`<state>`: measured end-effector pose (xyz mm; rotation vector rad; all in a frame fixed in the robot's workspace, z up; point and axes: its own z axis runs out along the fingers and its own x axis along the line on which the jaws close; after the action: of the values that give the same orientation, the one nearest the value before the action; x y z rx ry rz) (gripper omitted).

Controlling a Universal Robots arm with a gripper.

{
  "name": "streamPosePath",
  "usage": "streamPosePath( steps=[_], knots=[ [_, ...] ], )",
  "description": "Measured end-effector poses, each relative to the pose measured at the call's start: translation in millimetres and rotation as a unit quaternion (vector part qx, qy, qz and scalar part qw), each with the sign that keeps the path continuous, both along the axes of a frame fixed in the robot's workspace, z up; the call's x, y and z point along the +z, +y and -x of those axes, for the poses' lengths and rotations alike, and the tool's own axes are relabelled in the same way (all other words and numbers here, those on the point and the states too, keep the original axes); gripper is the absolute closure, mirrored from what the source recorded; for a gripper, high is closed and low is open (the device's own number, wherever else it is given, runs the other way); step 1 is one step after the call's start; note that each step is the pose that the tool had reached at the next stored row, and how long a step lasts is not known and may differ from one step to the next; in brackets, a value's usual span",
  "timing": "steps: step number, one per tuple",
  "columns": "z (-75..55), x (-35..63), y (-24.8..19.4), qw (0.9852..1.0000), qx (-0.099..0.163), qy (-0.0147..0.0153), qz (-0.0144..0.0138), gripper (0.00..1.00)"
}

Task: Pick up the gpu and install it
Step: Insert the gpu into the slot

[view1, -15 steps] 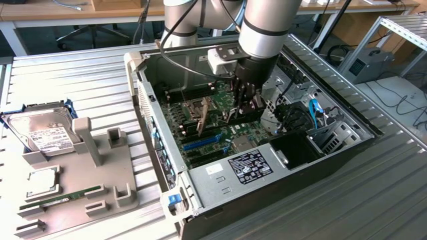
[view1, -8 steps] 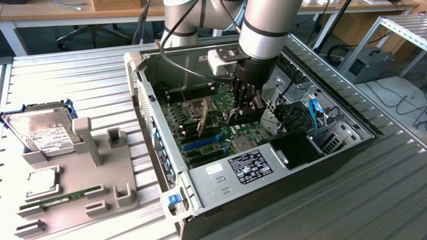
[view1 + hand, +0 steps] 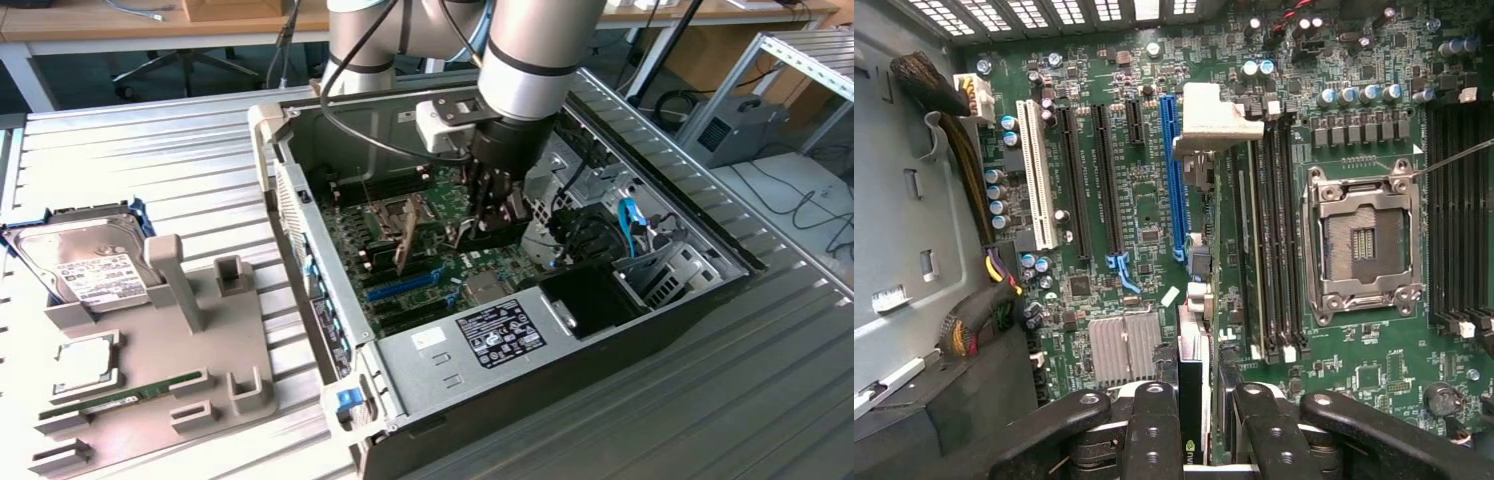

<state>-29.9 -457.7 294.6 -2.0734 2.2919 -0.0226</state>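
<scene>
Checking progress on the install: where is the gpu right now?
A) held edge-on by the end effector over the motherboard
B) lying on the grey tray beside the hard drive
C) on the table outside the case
A: the end effector grips the gpu edge-on above the motherboard inside the case.

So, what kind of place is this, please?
Probably a robotics lab or test workshop: an open computer case lies on a ribbed metal table, a parts fixture holds a hard drive, and desks stand behind.

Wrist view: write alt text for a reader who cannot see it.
A black robot gripper holds a thin dark graphics card edge-on above a green motherboard. Near the card run a long blue expansion slot and an empty metal processor socket.
</scene>
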Motion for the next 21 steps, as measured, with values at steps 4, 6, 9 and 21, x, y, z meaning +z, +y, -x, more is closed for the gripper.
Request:
streamPosePath(
  steps=[4,6,9,21],
  knots=[
    [0.0,-0.5,-0.7,1.0,0.0,0.0,0.0,0.74],
    [0.1,-0.8,-1.2,1.0,0.0,0.0,0.0,0.74],
    [0.1,-1.1,-1.7,1.0,0.0,0.0,0.0,0.74],
    [0.2,-2.5,-4.2,1.0,0.0,0.0,0.0,0.74]
  ],
)
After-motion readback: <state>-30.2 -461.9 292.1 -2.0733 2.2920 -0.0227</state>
